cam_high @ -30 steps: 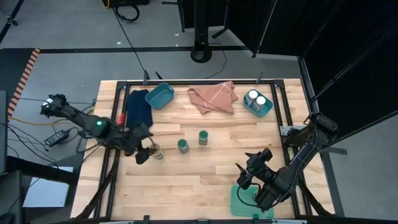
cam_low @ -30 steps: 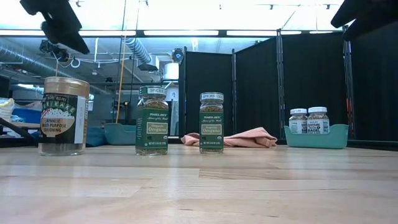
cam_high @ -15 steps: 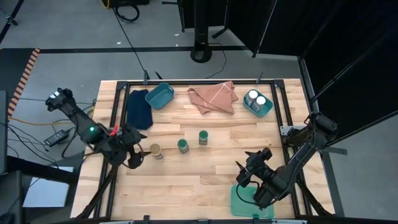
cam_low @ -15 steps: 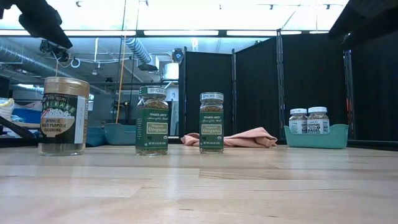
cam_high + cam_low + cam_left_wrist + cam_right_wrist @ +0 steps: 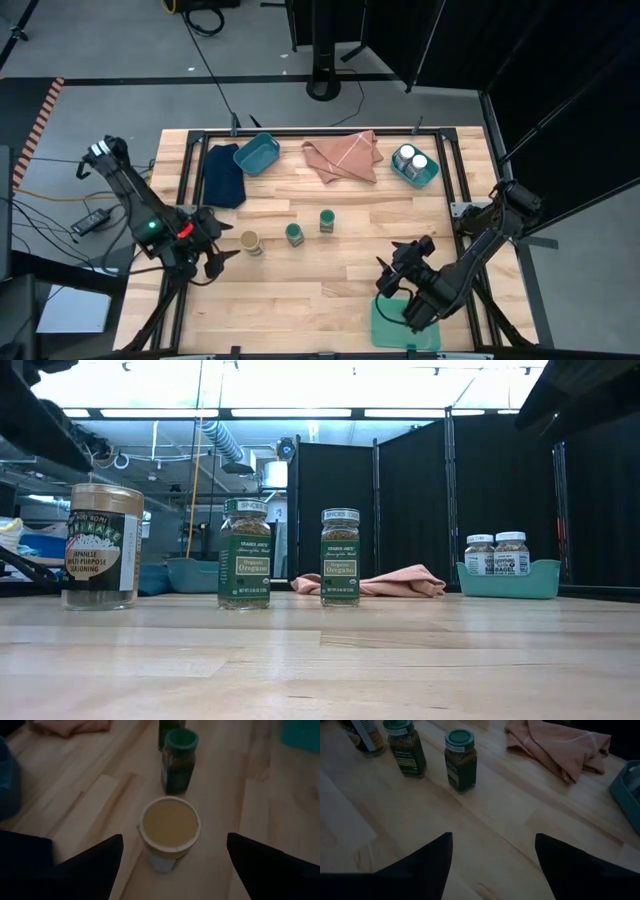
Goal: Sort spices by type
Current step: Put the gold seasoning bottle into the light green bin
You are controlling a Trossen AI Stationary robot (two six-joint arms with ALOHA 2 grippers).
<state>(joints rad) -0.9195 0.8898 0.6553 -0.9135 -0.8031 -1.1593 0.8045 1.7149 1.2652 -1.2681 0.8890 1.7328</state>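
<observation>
Tan-topped jar just ahead of wide-open left hand; right hand wide, empty.

In the right wrist view the teal bin beside the pink cloth is cut off by the edge, and so is the tan-topped jar next to the farther oregano jar. Labels on the two white-lidded jars are too small to read.

Two green-lidded jars upright, peach cloth beyond.
</observation>
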